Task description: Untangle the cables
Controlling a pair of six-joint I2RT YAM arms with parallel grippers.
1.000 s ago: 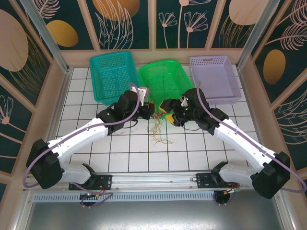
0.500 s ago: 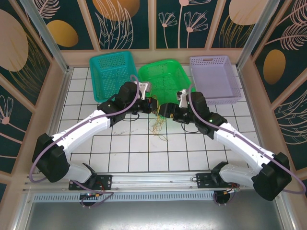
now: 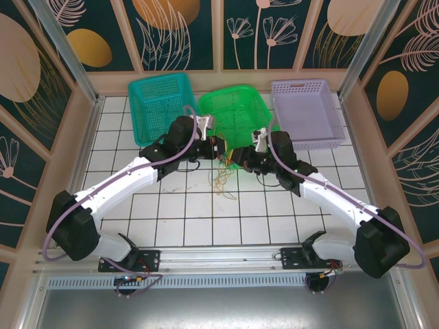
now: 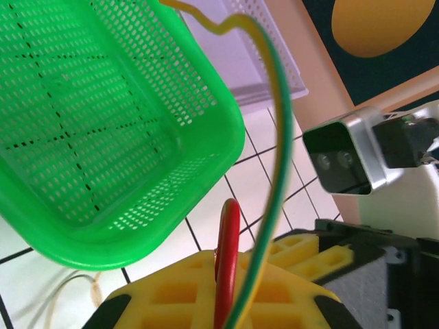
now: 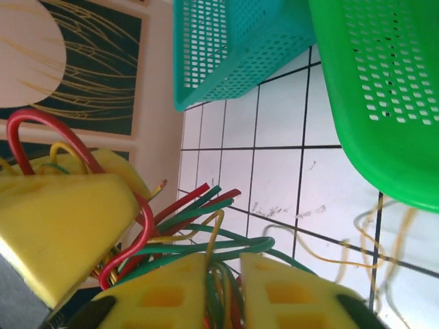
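Right wrist: cables (image 5: 195, 205) judged light, limp; clamped by right tool (image 5: 225, 291) and left tool (image 4: 230, 277); hold nr ends advised.

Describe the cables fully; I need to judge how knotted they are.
The cables are thin flexible wires in red, green and yellow coats, bunched in a loose snarl over the white tiles, just in front of the green basket. The left claw pinches a red loop and a green-yellow strand. The right claw is closed on a mixed bundle. Pale yellow ends trail down and curl on the tiles. Single knots cannot be made out.
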